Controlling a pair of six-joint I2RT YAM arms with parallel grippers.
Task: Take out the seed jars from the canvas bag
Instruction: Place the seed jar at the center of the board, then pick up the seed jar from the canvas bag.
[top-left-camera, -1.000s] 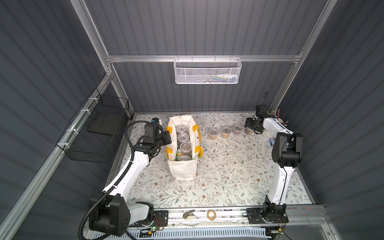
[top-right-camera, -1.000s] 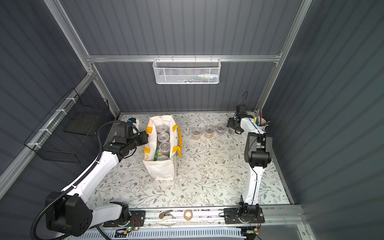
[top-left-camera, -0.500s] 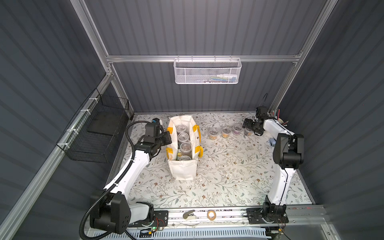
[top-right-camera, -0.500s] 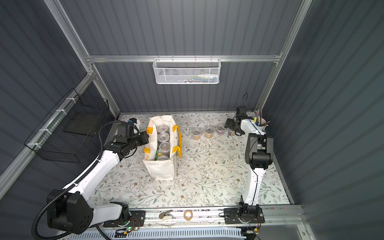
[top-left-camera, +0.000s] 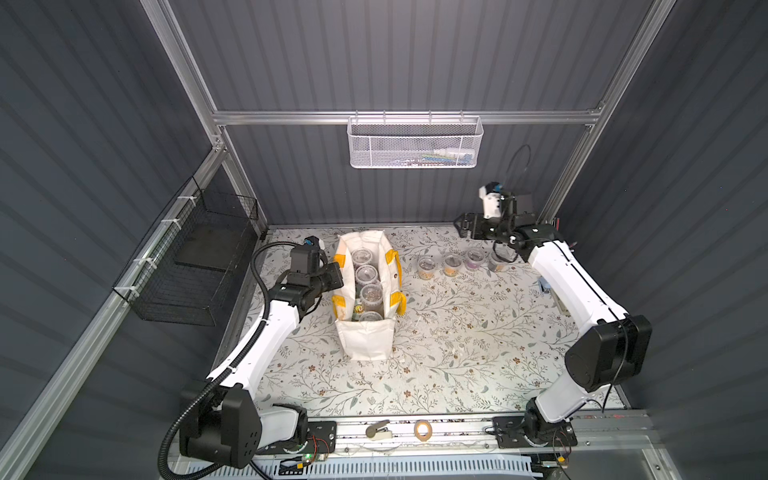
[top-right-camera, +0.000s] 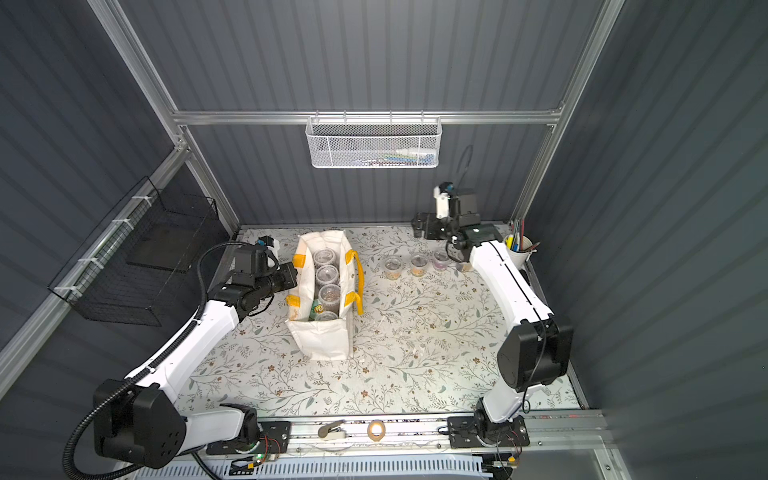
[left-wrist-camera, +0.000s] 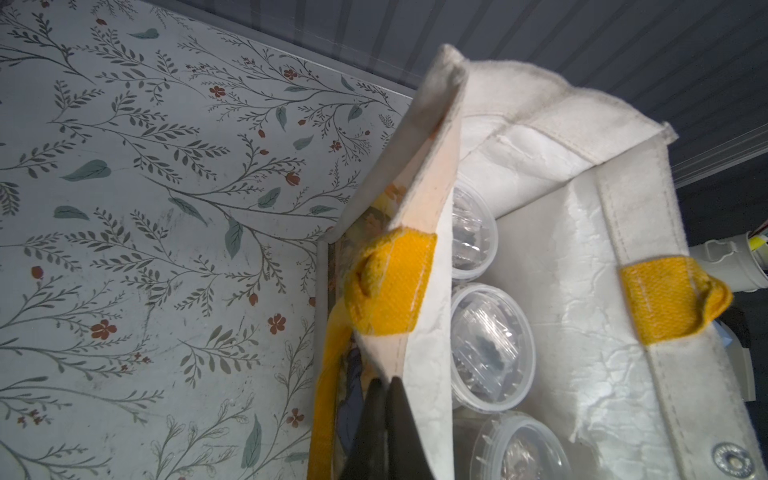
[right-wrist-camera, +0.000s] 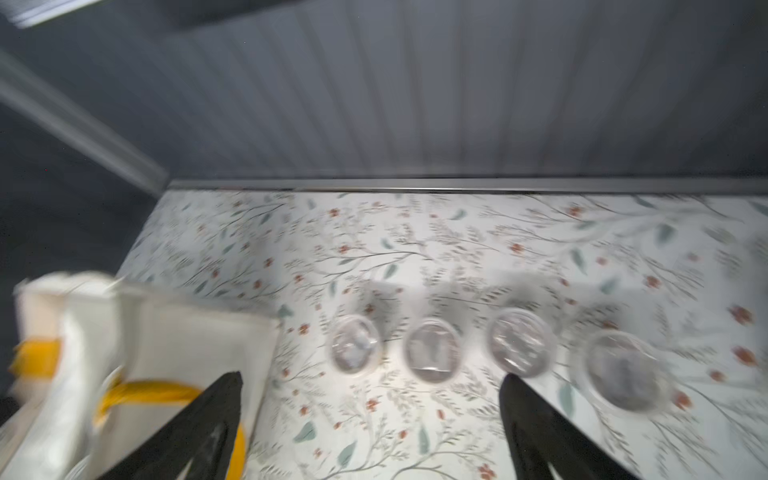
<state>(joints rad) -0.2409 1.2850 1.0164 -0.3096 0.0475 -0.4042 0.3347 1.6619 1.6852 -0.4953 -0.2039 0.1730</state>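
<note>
The off-white canvas bag (top-left-camera: 365, 338) with yellow handle patches stands open left of the table's middle. Several clear seed jars (top-left-camera: 366, 274) sit in a line inside it, seen close in the left wrist view as lidded seed jars (left-wrist-camera: 492, 345). My left gripper (left-wrist-camera: 384, 380) is shut on the bag's left wall, just below a yellow patch; in a top view the left gripper (top-left-camera: 337, 276) sits at that rim. Several more seed jars (top-left-camera: 452, 264) stand in a row on the table right of the bag. My right gripper (right-wrist-camera: 372, 376) hangs open and empty above that row, the right gripper (top-left-camera: 460, 226) near the back wall.
A white mesh basket (top-left-camera: 415, 143) hangs on the back rail. A black wire basket (top-left-camera: 199, 257) is fixed to the left wall. A white pen cup (top-right-camera: 519, 249) stands in the back right corner. A tape roll (top-left-camera: 422, 429) lies on the front rail.
My right gripper has opened, let go of the rightmost jar in the row, and risen up and back from it. The left arm and the bag have not moved.
</note>
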